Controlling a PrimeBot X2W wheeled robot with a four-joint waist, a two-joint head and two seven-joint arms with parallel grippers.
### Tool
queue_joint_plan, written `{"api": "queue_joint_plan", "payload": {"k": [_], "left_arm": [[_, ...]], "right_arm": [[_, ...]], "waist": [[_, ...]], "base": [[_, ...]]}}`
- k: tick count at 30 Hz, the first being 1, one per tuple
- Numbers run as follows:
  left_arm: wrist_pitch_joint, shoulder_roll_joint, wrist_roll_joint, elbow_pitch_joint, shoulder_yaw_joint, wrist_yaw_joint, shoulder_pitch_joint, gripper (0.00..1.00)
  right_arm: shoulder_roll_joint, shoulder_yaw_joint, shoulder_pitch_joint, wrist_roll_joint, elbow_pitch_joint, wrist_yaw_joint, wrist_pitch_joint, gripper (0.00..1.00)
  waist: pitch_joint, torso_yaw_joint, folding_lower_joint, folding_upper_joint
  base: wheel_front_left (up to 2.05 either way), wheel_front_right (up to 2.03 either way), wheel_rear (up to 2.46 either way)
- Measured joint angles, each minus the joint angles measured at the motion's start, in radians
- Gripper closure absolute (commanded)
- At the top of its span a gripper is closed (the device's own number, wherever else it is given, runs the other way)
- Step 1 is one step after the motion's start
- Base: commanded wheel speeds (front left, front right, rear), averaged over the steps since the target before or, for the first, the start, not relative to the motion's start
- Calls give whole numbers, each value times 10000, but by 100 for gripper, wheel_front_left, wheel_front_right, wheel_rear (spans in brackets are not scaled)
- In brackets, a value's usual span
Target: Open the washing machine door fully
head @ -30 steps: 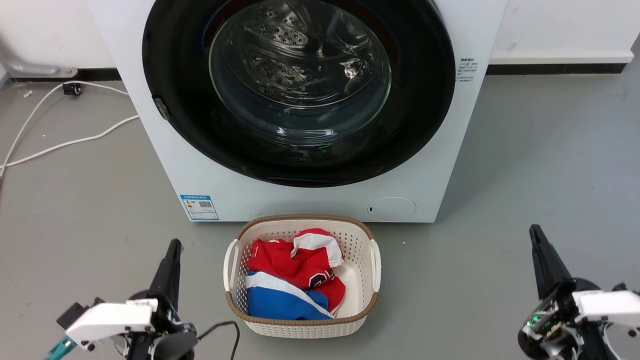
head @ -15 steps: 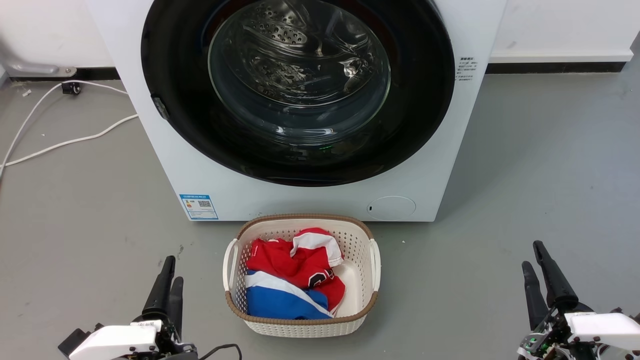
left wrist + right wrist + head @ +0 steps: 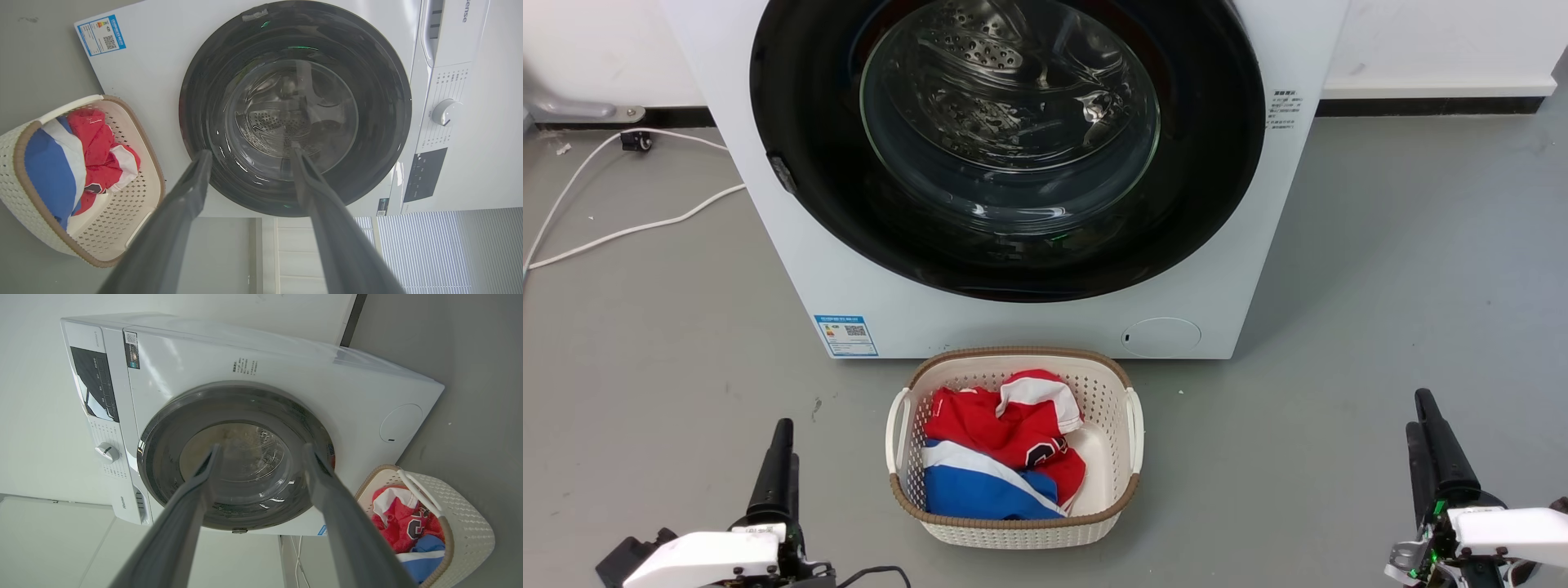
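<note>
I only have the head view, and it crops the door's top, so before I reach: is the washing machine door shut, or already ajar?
Observer: Shut. The right wrist view takes in the whole washing machine door, seated against the washing machine with no gap showing.
Operator: Are my claws open? They look edge-on here.
Observer: The left claw is open; its wrist view shows the fingers well apart.
Operator: And the right?
Observer: The right claw is open too, fingers spread.

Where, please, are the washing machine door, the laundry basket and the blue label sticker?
washing machine door (image 3: pixel 1009 139), head view, clear glass bowl.
laundry basket (image 3: pixel 1013 535), head view, front wall.
blue label sticker (image 3: pixel 846 336), head view, its centre.
</note>
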Motion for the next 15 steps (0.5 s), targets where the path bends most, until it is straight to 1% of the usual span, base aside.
{"api": "queue_joint_plan", "payload": {"k": [4, 8, 11, 14, 15], "left_arm": [[-142, 2, 662, -115, 270, 2, 31, 0], [-307, 8, 1586, -387, 589, 2, 37, 0], [-416, 6, 2284, -642, 692, 2, 37, 0], [-514, 8, 3312, -963, 612, 2, 74, 0], [-556, 8, 3639, -1101, 552, 65, 76, 0]], "right_arm": [[0, -35, -7, -786, -188, 0, -165, 0], [0, 31, -33, -1860, -554, 0, -295, 0], [0, 165, -59, -2798, -874, 0, -408, 0], [0, 311, -80, -3919, -1122, 0, -529, 0], [0, 380, -84, -4328, -1218, 0, -564, 0]], "waist": [[17, -6, 0, 0], [40, -19, 0, 0], [57, -26, 0, 0], [76, -26, 0, 0], [85, -24, 0, 0]], "base": [[0, 0, 0], [0, 0, 0], [0, 0, 0], [0, 0, 0], [0, 0, 0]]}}
